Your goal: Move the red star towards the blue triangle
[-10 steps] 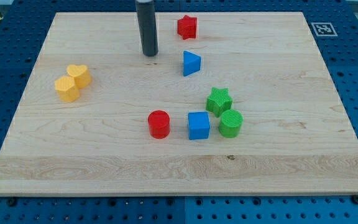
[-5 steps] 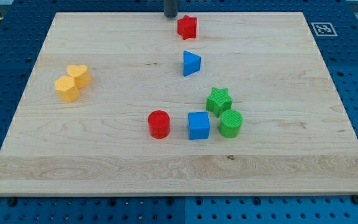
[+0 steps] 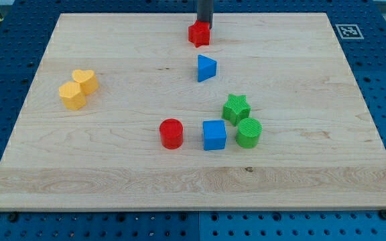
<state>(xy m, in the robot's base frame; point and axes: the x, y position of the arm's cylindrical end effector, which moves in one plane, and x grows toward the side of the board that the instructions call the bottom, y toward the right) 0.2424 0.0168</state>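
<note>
My tip (image 3: 204,24), a smooth dark rod with no pincer, touches the ridged red star (image 3: 199,34) above the blue triangle (image 3: 206,68).

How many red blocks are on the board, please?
2: the red star near the view's top, touching my tip, and the red cylinder left of the blue cube. None looks hidden.

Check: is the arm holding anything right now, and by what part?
Nothing is held; the rod cannot grip. My tip sits against the top edge of the red star, on the side away from the blue triangle.
</note>
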